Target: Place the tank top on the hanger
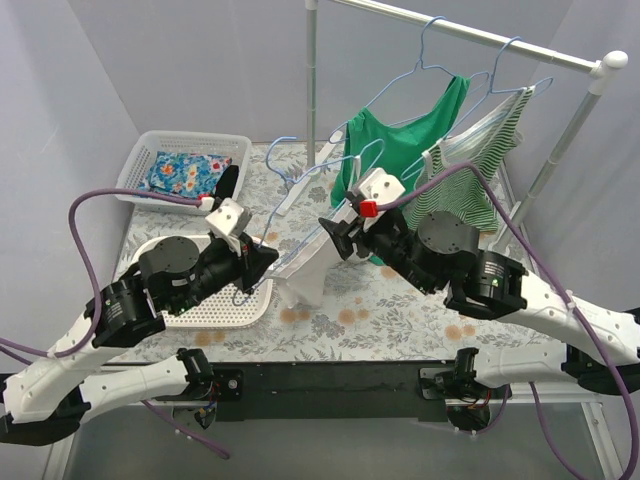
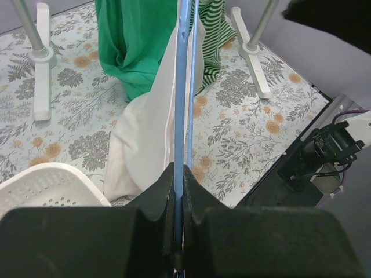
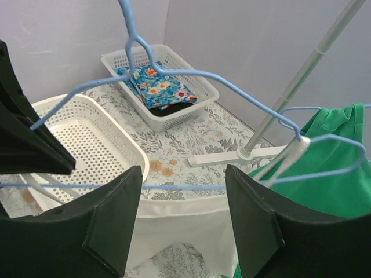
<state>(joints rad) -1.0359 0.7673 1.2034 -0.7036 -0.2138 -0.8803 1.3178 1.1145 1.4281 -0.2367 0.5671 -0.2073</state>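
The light-blue wire hanger (image 3: 174, 72) hangs in the air between my two grippers. My left gripper (image 2: 179, 176) is shut on its wire; in the top view it (image 1: 266, 258) sits over the white basket's right edge. The white tank top (image 1: 305, 280) hangs by its straps from the hanger's shoulders, and its hem touches the table. Its top edge (image 3: 191, 205) lies just under the hanger's lower bar. My right gripper (image 3: 184, 194) is open. The bar and the tank top's edge pass across beyond its fingertips (image 3: 110, 220) without touching them. From above, the right gripper (image 1: 338, 232) is just right of the cloth.
A clothes rail (image 1: 470, 35) at the back right carries a green top (image 1: 400, 140) and a striped top (image 1: 470, 170) on other hangers. Its white foot (image 3: 232, 156) lies on the floral table. An empty white basket (image 3: 87, 133) is near left, and a basket of floral cloth (image 3: 156, 87) stands behind it.
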